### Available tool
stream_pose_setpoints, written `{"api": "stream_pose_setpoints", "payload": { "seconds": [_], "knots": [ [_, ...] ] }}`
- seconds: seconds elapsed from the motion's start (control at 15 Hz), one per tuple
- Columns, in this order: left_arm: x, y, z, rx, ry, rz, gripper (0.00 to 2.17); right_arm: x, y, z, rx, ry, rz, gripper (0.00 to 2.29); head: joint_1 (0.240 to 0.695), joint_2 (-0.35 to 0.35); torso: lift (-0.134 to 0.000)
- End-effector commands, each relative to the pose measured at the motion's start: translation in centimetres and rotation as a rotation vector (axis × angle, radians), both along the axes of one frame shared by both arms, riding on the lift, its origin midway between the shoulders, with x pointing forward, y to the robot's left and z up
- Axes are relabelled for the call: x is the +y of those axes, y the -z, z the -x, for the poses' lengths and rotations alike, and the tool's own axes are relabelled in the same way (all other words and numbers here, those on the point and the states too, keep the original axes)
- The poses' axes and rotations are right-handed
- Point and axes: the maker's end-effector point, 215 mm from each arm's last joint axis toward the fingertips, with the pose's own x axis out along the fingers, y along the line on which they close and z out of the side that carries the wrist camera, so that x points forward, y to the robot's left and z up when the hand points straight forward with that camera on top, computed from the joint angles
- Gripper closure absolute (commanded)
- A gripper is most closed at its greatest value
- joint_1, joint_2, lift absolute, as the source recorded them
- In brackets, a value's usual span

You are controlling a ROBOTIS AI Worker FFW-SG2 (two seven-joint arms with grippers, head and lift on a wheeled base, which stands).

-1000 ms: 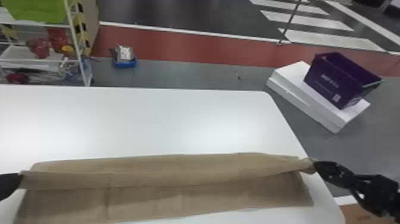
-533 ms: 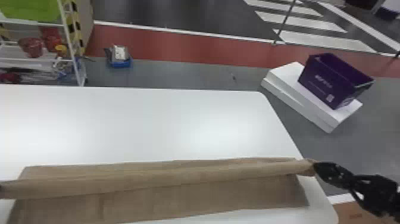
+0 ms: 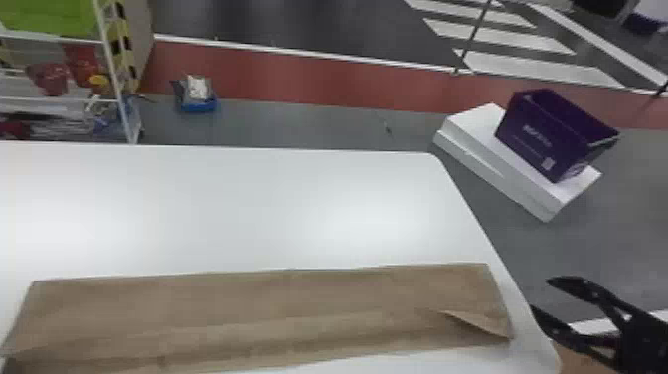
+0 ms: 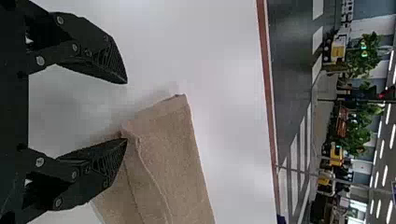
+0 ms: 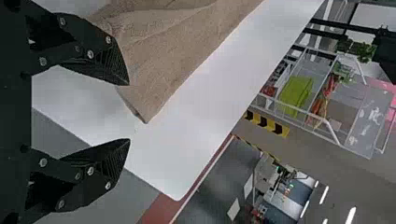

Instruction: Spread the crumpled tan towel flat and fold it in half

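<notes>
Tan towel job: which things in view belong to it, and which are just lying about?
Job:
- tan towel, on the white table
- left gripper, open
- right gripper, open

Lying about:
- purple bin on white slabs
- blue tray, floor
- shelf rack

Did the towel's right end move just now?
Yes, left and nearer the robot: the right gripper held it up; now it lies on the table.

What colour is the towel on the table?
Plain tan, all over; the head view shows it best.
</notes>
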Motion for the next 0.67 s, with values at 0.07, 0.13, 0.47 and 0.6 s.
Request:
{"api": "stream_pose_setpoints", "payload": {
  "seconds": [0.07,0.13,0.47,0.6],
  "knots": [
    [3.1,-1.4,1.5,-0.038,-0.04,0.018,0.09,-3.5,-1.3,1.9,-0.035,0.073,0.007,0.03,0.695,-0.288,-0.124],
    [3.6,-1.6,1.7,-0.043,-0.054,0.024,0.09,-4.1,-1.8,2.0,-0.055,0.082,0.026,0.03,0.695,-0.296,-0.124],
    [3.4,-3.8,1.0,-0.101,-0.066,0.083,0.09,-5.1,-3.4,1.1,-0.087,0.172,-0.091,0.04,0.695,-0.314,-0.124],
    [2.6,-4.5,0.8,-0.11,-0.066,0.142,0.09,-4.2,-2.8,0.8,-0.053,0.194,-0.147,0.07,0.695,-0.318,-0.124]
  ]
}}
